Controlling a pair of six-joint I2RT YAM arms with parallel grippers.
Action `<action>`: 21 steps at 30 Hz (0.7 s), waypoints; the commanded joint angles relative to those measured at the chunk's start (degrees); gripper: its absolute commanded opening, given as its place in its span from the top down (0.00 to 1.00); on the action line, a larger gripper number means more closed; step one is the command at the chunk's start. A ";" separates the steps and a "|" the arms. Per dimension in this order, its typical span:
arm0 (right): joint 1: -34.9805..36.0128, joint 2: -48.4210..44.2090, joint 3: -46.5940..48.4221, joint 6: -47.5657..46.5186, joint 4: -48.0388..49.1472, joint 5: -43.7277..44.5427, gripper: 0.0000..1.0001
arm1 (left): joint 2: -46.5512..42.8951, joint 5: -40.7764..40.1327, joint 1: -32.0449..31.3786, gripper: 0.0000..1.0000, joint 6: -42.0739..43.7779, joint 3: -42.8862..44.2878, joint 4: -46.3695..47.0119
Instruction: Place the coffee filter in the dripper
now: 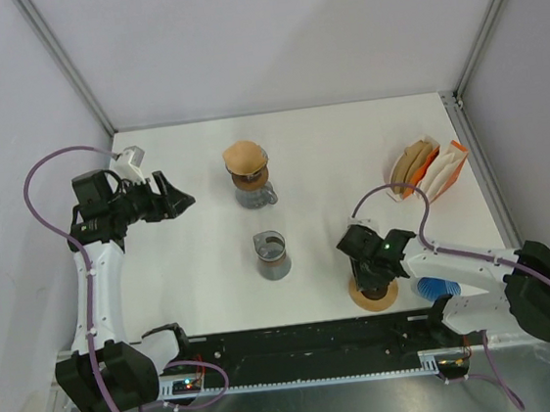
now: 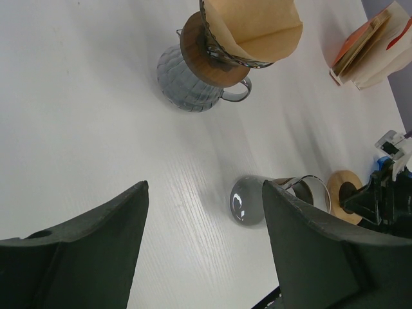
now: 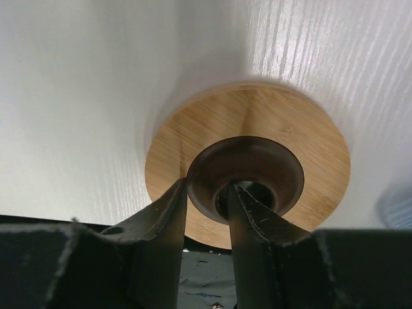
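White table. My right tool is closing on the disc's thin collar, right of the jug; lifted so, it could slip out. Left tool gapes wide, empty.

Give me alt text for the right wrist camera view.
The right gripper is closing on the dark centre rim of a round wooden disc, one finger either side. The disc lies flat on a white table.

Filter in dripper on carafe; jug before it; disc right of jug.
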 commanded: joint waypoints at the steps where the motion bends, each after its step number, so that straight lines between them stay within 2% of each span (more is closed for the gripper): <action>1: 0.75 2.66 -0.74 1.16 4.46 -1.14 0.68 | -1.11 1.65 0.64 0.24 1.14 0.02 1.42; 2: 0.77 3.38 -1.07 0.95 5.02 -1.28 0.71 | -1.12 1.66 0.65 0.24 1.12 0.03 1.43; 5: 0.78 4.00 -1.38 0.05 6.59 -2.56 0.92 | -1.01 1.67 0.73 0.24 1.10 0.08 1.39; 7: 0.79 3.21 -1.39 -0.95 8.71 -5.05 0.98 | -0.88 1.82 0.75 0.24 1.03 0.04 1.43; 13: 0.89 -3.77 -0.37 -4.40 17.22 -14.23 1.00 | -0.67 4.35 0.75 0.25 1.15 -0.02 1.35; 21: 2.68 -12.89 7.79 -10.72 12.91 -10.18 1.00 | -0.73 14.22 -0.04 0.27 -0.04 4.65 1.30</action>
